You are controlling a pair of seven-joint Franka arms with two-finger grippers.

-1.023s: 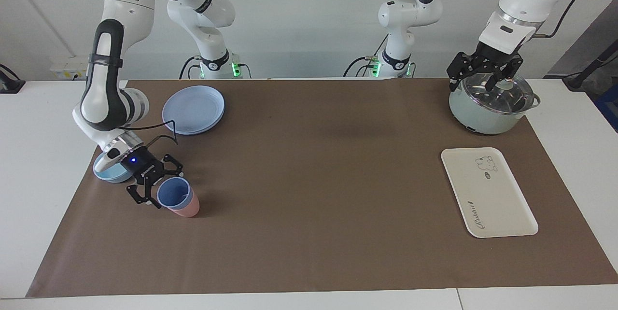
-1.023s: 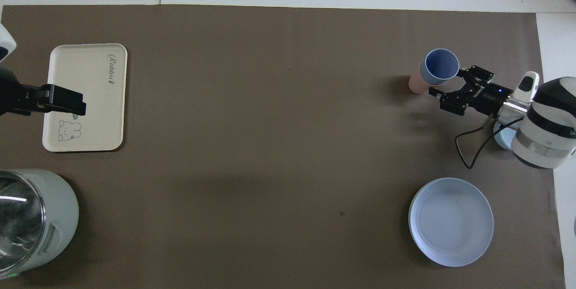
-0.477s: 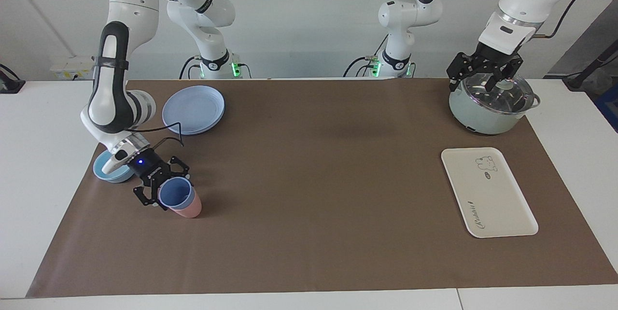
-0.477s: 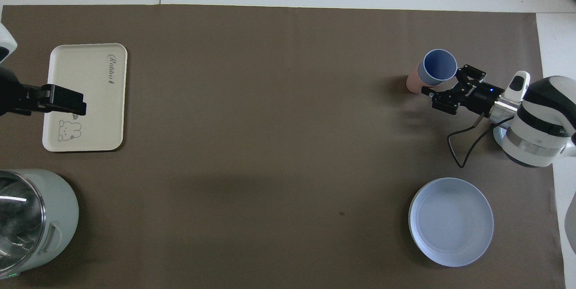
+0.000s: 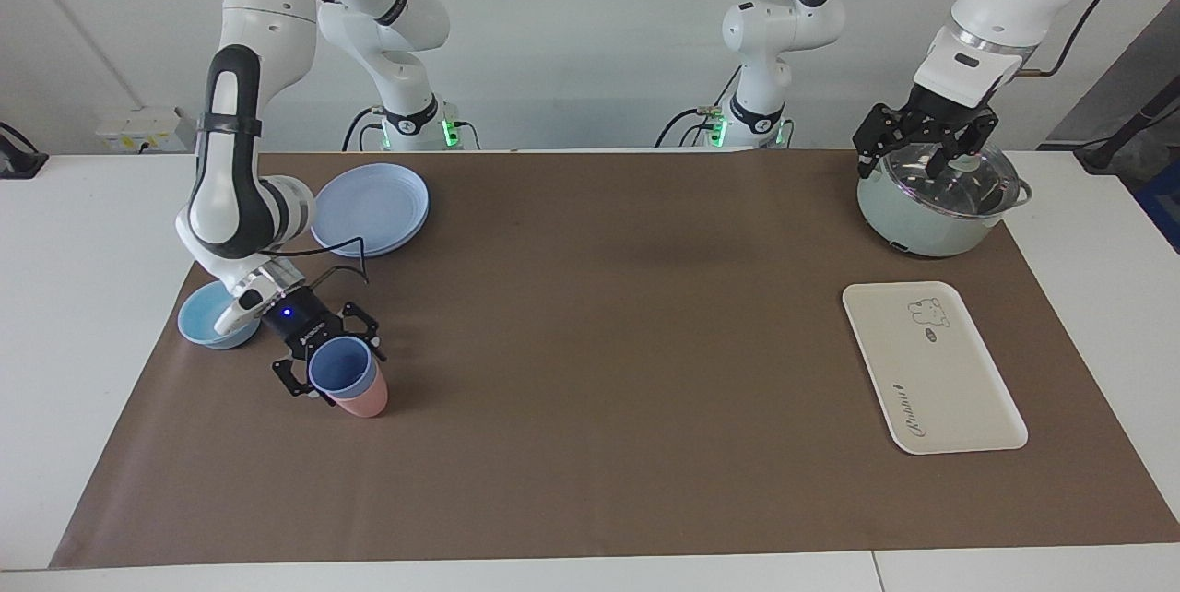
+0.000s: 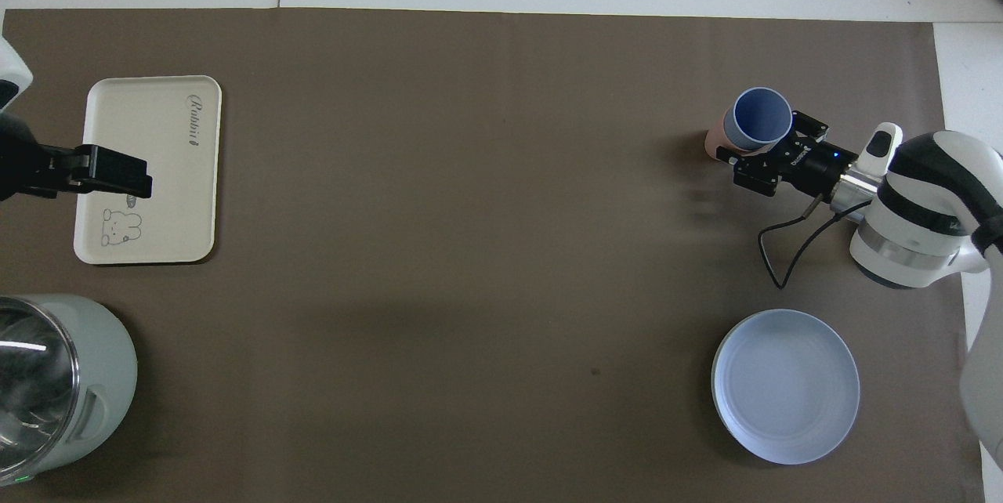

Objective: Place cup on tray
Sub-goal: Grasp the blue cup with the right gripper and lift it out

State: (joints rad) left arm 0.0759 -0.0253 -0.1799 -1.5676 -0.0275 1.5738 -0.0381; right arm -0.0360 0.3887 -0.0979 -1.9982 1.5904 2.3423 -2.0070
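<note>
The periwinkle-blue cup (image 5: 339,368) stands nested in a pink cup (image 5: 361,400) toward the right arm's end of the table; it also shows in the overhead view (image 6: 757,116). My right gripper (image 5: 332,369) is open and low at the cup, one finger on each side of it, and shows in the overhead view (image 6: 766,149). The cream-white tray (image 5: 959,389) lies flat toward the left arm's end, also in the overhead view (image 6: 149,150). My left gripper (image 5: 908,159) is open and waits high above the tray.
A light-blue bowl (image 5: 205,317) sits beside the right wrist. A round blue-lilac plate (image 5: 369,207) lies nearer to the robots than the cups. A pale-green pot with a glass lid (image 5: 936,205) stands nearer to the robots than the tray.
My right gripper has slid toward the cup, so its fingers now stand on either side of it. The cup has shifted slightly; the tray and the left arm have not moved.
</note>
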